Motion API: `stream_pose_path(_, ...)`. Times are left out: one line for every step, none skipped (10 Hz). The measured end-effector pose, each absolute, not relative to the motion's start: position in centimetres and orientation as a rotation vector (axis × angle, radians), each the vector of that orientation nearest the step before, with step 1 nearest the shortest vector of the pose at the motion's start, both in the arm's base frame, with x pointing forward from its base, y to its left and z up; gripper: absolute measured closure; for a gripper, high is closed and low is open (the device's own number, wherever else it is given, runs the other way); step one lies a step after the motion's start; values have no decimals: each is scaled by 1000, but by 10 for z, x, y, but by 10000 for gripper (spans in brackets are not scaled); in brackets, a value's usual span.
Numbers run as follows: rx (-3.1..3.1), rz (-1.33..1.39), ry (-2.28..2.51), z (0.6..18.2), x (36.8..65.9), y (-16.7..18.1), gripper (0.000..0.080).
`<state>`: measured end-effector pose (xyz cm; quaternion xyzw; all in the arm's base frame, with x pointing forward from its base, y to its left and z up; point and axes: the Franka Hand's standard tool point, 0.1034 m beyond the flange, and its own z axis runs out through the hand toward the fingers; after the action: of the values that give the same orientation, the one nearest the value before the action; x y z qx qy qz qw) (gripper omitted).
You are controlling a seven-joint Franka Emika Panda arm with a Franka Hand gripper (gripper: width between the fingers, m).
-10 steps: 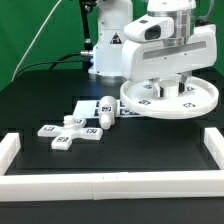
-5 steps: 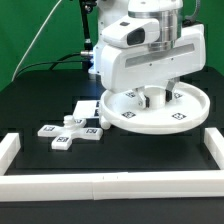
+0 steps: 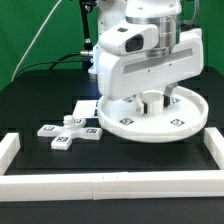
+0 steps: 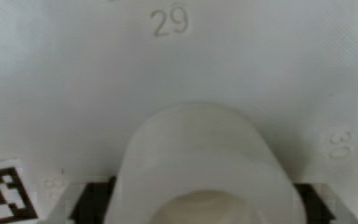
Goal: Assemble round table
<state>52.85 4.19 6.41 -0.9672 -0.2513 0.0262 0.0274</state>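
- Underneath it all lies the black table, fenced by white border rails along the near edge and at both sides in the exterior view.
- My gripper hangs off a bulky white hand that comes straight down over the middle of the scene and covers part of the far half of the disc.
- Below it sits the round disc top, level and low over the table. It hangs just above the table. Small black-and-white tags lie on its face.
- The marker board lies flat beside the disc on the exterior view's left, its near corner meeting the disc's edge.
- The cross-shaped base lies flat further to the exterior view's left, apart from the disc, with tags on its arms.
- A short white cylinder stands upright at the disc's middle, right under my wrist. Dark slivers flank its foot, and my fingers clamp it.
- Two tags show on the disc face in the wrist view.
- Raised digits 29 read clearly on that face; a second, fainter number near the edge is too blurred to read.
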Motion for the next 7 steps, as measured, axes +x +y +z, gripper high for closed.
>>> stream_pose_path(-2989, 73, -768, 61, 553, 42, 396)
stream_pose_path(-2990, 28, -801, 58, 573, 45, 396)
stream_pose_path(-2988, -62, -867, 50, 579, 39, 396)
stream_pose_path(-2990, -39, -850, 47, 574, 37, 396)
stream_pose_path(-2990, -40, -850, 47, 574, 38, 396)
stream_pose_path(-2990, -39, -850, 46, 574, 37, 396)
stream_pose_path(-2990, -32, -851, 43, 573, 37, 396)
